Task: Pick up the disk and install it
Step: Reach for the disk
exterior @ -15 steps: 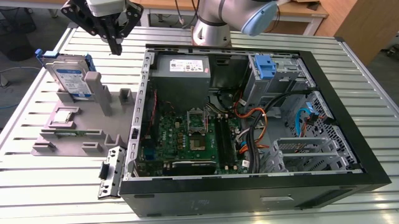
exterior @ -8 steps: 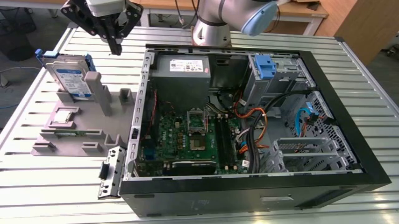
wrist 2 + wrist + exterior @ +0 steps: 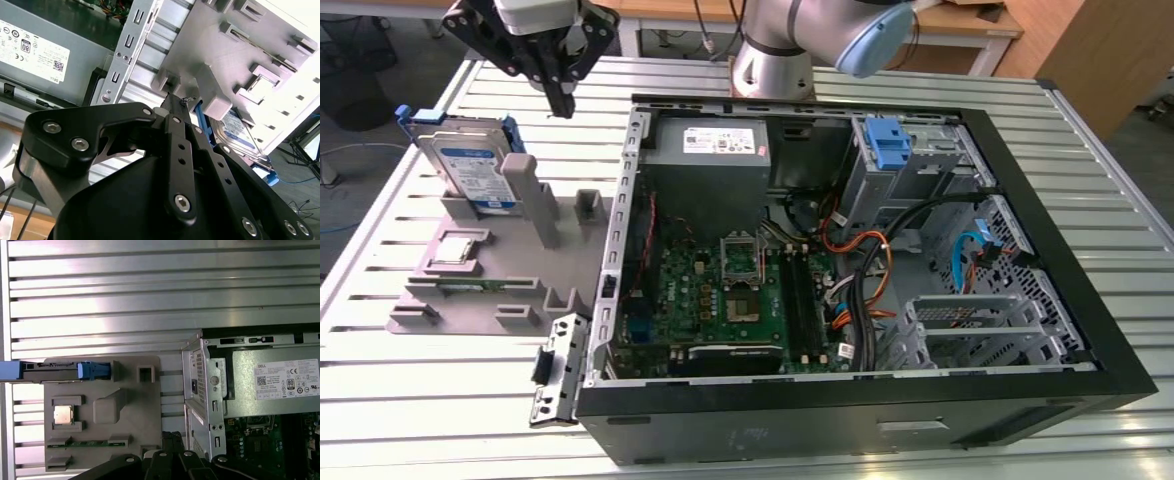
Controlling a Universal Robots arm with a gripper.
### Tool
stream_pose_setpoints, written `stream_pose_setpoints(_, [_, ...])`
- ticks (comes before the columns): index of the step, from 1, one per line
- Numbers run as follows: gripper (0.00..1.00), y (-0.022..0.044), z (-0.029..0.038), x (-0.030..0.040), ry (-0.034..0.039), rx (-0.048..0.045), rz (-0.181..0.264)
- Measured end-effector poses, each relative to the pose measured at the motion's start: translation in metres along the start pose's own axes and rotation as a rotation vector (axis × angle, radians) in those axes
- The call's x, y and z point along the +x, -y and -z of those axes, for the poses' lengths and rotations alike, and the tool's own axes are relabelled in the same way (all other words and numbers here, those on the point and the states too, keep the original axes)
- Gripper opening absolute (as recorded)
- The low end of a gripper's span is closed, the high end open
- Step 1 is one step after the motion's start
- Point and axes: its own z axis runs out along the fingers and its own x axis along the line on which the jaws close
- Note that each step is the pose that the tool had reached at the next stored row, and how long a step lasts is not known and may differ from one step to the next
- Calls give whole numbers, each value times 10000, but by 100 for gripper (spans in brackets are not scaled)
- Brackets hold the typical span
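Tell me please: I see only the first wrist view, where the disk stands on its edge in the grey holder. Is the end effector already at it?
Observer: No. In the exterior view the end effector hangs higher than the disk, toward the exterior view's right of it, not touching it.
Operator: Does it carry something?
Observer: No. There its fingers are together, with nothing between them.
Operator: Which way does the disk's label look?
Observer: The white-and-blue label faces the side of the holder where the processor chip lies.
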Motion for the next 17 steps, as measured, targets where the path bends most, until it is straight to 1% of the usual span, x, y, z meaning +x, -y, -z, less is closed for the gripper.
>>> stream_pose_setpoints(2, [10, 1, 1, 13, 5, 0, -1])
stream_pose_setpoints(9, [10, 2, 1, 24, 6, -1, -1])
stream_pose_setpoints(15, [10, 5, 1, 66, 7, -1, 0])
stream_pose_setpoints(17, [10, 5, 1, 69, 6, -1, 1])
